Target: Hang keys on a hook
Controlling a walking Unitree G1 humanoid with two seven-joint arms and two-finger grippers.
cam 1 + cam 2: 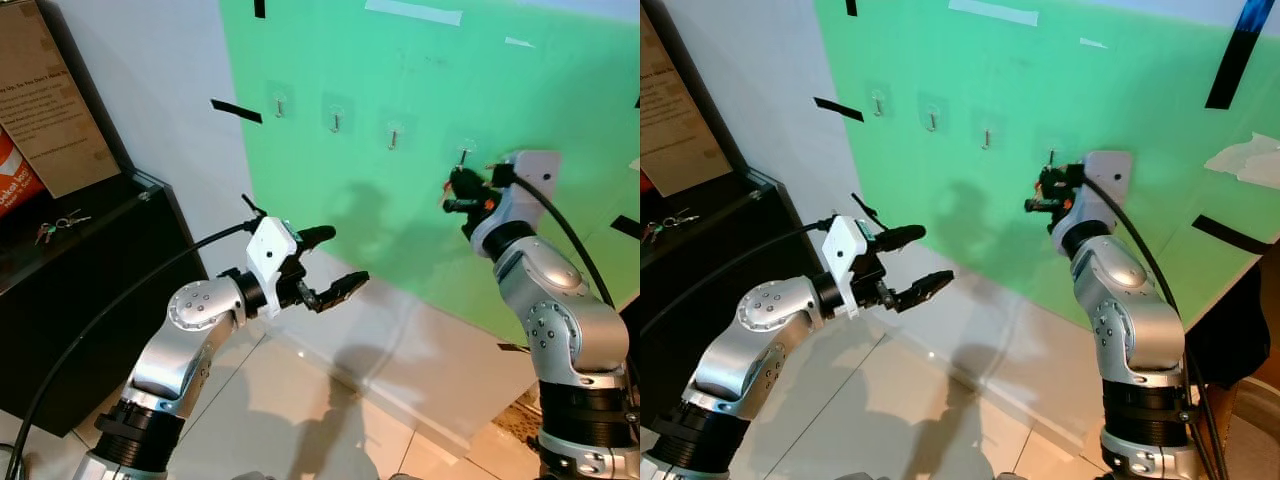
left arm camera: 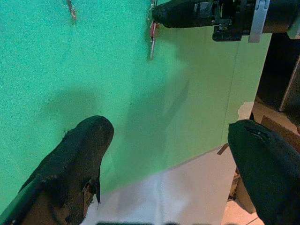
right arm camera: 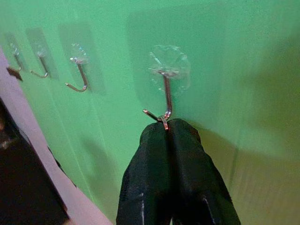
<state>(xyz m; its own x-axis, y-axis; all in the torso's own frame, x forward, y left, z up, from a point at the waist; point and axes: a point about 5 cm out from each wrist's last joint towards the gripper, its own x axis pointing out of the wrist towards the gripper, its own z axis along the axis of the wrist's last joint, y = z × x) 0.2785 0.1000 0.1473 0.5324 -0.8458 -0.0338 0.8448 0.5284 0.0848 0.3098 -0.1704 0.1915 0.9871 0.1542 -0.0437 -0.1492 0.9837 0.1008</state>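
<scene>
Illumination is bright and even across the matte green wall panel (image 1: 400, 180). Soft grey shadows of both arms fall on the panel below its row of hooks, and further shadows lie on the glossy white floor tiles (image 1: 300, 420) beneath it. Both eye views are sharp. In the right wrist view, the black end effector fingers (image 3: 176, 178) nearest the lens are dark and slightly soft.
</scene>
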